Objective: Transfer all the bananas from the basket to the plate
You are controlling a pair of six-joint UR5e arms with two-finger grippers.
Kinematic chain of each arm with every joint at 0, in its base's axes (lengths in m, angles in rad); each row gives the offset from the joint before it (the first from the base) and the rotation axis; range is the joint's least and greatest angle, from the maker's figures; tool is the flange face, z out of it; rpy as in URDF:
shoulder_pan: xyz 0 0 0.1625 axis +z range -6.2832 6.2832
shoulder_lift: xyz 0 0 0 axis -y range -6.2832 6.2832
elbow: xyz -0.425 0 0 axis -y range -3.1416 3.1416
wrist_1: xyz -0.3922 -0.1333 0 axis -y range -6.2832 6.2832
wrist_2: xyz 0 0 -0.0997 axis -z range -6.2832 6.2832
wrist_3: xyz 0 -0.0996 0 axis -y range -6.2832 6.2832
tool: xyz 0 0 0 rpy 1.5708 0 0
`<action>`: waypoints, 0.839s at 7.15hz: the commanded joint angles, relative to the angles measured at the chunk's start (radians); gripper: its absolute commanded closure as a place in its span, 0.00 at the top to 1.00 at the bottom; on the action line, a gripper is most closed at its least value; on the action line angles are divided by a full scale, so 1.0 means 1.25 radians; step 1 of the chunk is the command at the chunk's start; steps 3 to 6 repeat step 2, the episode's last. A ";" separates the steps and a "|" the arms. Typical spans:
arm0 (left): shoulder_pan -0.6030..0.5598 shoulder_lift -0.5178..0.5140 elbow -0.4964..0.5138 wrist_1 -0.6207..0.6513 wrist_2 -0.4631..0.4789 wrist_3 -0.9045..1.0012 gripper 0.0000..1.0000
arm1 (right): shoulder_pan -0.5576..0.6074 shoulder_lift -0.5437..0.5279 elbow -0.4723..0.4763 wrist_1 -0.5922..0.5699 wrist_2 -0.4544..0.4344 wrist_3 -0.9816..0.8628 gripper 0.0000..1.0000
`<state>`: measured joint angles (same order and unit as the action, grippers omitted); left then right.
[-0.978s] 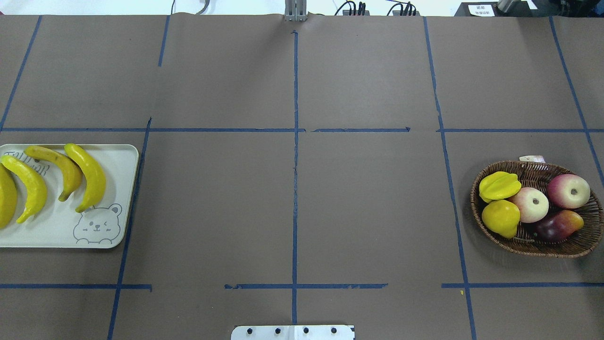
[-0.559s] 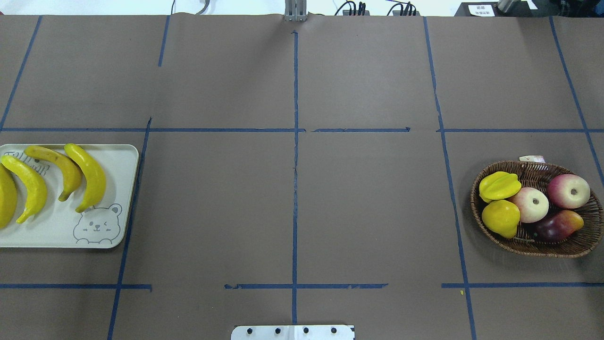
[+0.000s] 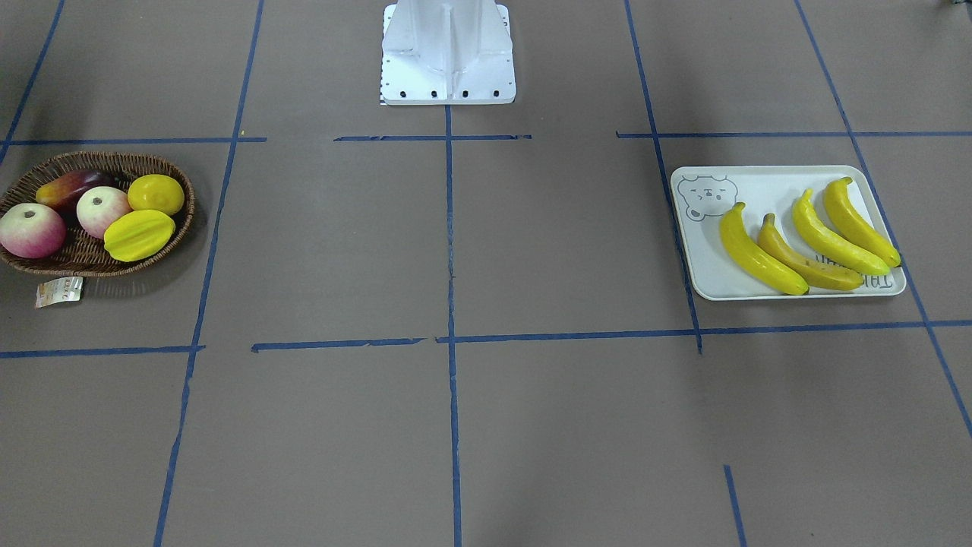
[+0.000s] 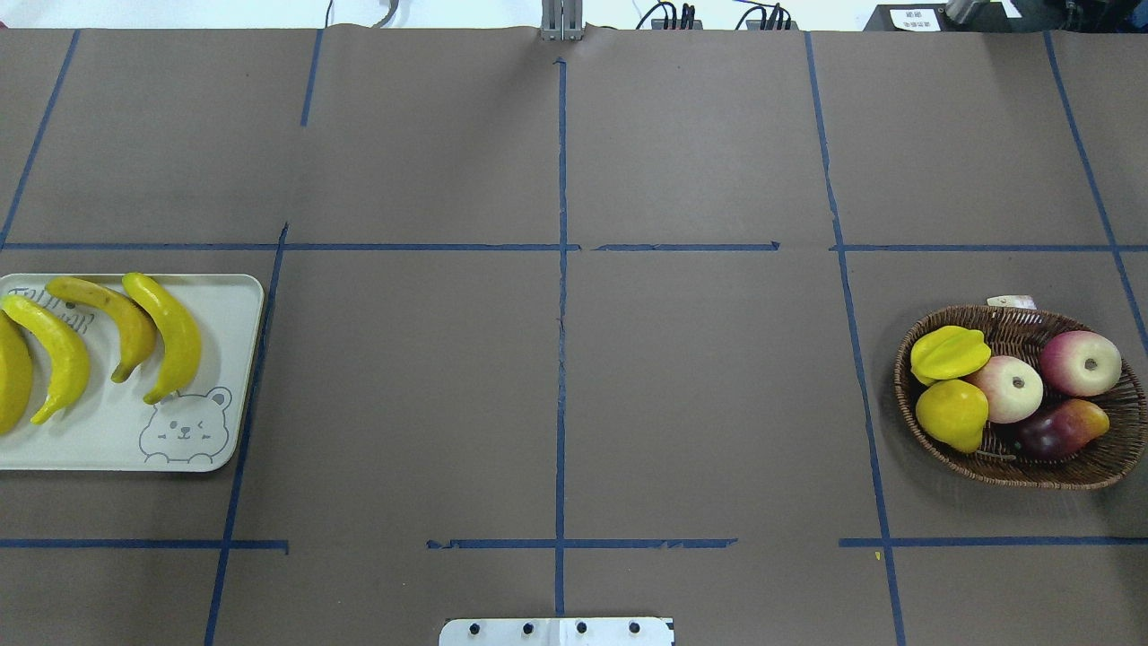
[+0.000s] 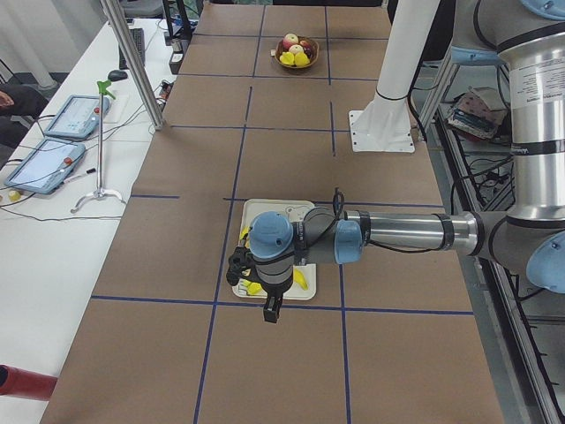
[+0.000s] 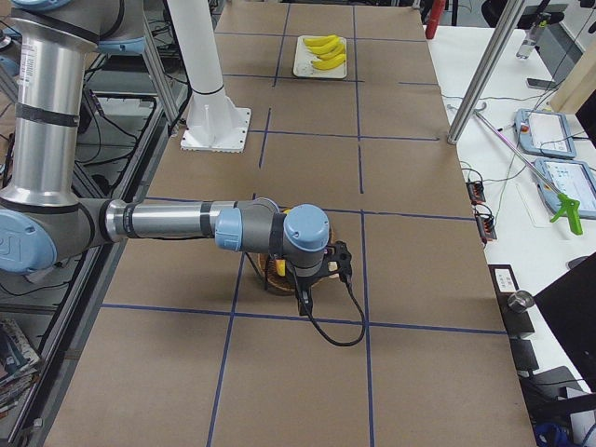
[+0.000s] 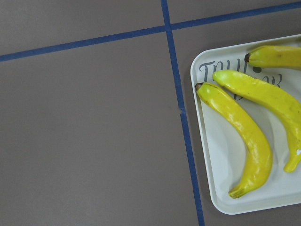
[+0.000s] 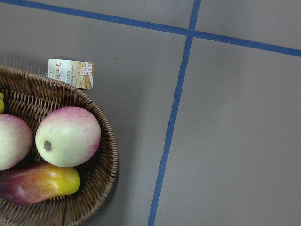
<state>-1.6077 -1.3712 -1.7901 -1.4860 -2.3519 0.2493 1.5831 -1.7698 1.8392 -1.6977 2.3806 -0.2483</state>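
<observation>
Several yellow bananas (image 3: pixel 759 249) lie side by side on the off-white bear-face plate (image 3: pixel 759 182), also seen from overhead (image 4: pixel 224 341) and in the left wrist view (image 7: pixel 221 165). The wicker basket (image 3: pixel 188 209) holds no banana, only other fruit; its paper tag (image 8: pixel 70 73) lies beside it. My left gripper (image 5: pixel 272 311) hangs above the plate's edge and my right gripper (image 6: pixel 304 300) hangs above the basket (image 8: pixel 106 150). Both show only in the side views, and both are open.
The basket holds a starfruit (image 4: pixel 949 352), a round yellow fruit (image 4: pixel 952 414), two apples (image 4: pixel 1081 362) and a reddish mango (image 4: pixel 1061 428). The robot's white base (image 3: pixel 448 53) stands at the table's middle edge. Blue tape lines cross the brown table.
</observation>
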 commanded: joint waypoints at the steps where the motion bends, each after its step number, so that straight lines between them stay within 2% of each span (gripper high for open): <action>1: 0.000 0.016 -0.016 0.000 -0.002 0.001 1.00 | 0.000 -0.002 0.001 0.001 -0.001 -0.001 1.00; 6: 0.000 0.016 -0.016 -0.002 -0.002 0.001 1.00 | 0.000 -0.003 0.001 0.001 -0.001 -0.001 1.00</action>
